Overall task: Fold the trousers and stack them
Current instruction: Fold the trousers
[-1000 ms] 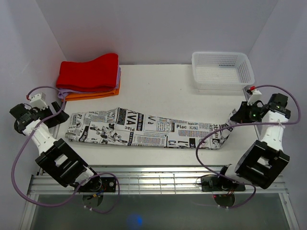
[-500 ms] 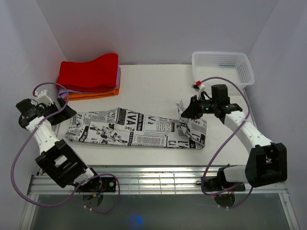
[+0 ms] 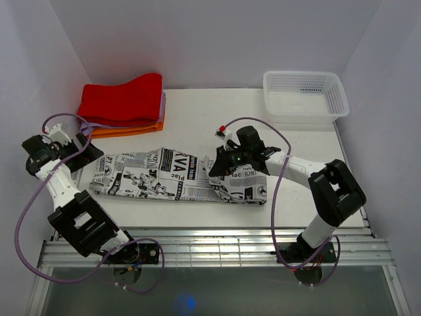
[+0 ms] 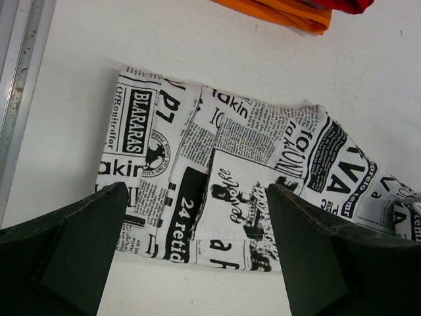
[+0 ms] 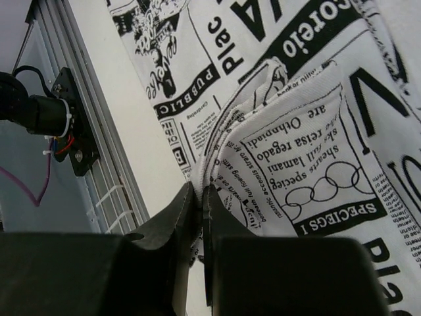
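Note:
The newspaper-print trousers (image 3: 164, 176) lie lengthwise across the table's front half. My right gripper (image 3: 220, 166) is shut on the right end of the trousers (image 5: 289, 164), held folded back leftward over the middle; the cloth edge is pinched between its fingers (image 5: 184, 217). My left gripper (image 3: 82, 155) is open and empty, hovering above the left end of the trousers (image 4: 217, 171), which lies flat on the table.
A stack of red (image 3: 122, 99), purple and orange (image 3: 128, 130) folded cloths sits at the back left; the orange one shows in the left wrist view (image 4: 283, 13). A white plastic basket (image 3: 306, 97) stands at the back right. A metal rail (image 3: 217, 247) runs along the near edge.
My right gripper has carried the right end of the trousers leftward, from the table's right edge to over the middle, folding the cloth over itself. The left arm has barely moved.

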Tool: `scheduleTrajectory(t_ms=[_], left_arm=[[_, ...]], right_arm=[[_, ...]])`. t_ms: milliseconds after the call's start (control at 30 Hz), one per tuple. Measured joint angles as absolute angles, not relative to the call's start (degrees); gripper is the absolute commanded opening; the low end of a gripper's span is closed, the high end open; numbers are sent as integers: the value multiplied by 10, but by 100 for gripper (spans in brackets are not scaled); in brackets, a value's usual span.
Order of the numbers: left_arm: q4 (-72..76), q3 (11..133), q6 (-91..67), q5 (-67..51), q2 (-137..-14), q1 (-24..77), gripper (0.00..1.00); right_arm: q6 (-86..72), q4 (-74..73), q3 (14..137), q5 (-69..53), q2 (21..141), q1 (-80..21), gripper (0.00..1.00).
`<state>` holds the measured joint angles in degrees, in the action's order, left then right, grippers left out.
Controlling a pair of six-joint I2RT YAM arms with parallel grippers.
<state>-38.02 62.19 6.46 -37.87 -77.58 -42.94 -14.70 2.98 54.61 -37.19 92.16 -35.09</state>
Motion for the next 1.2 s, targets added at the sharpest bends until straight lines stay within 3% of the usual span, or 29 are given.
scheduleTrajectory(t_ms=[467, 967, 1033, 1067, 1167, 1200], left_arm=[[-372, 598, 62, -361, -777, -429, 98], [-372, 578, 67, -365, -772, -429, 98], [-372, 577, 67, -368, -771, -429, 98], [-371, 577, 67, -369, -771, -429, 98], [-371, 577, 67, -372, -770, -427, 98], [-371, 577, 67, -375, -770, -426, 98]], right_arm=[[-213, 86, 590, -317, 1039, -414, 8], [-239, 105, 624, -265, 1060, -437, 8], [-238, 106, 630, -260, 1070, -447, 26], [-236, 106, 636, -260, 1078, -452, 43], [-232, 107, 656, -261, 1103, -460, 57], [-228, 105, 663, -261, 1110, -462, 68]])
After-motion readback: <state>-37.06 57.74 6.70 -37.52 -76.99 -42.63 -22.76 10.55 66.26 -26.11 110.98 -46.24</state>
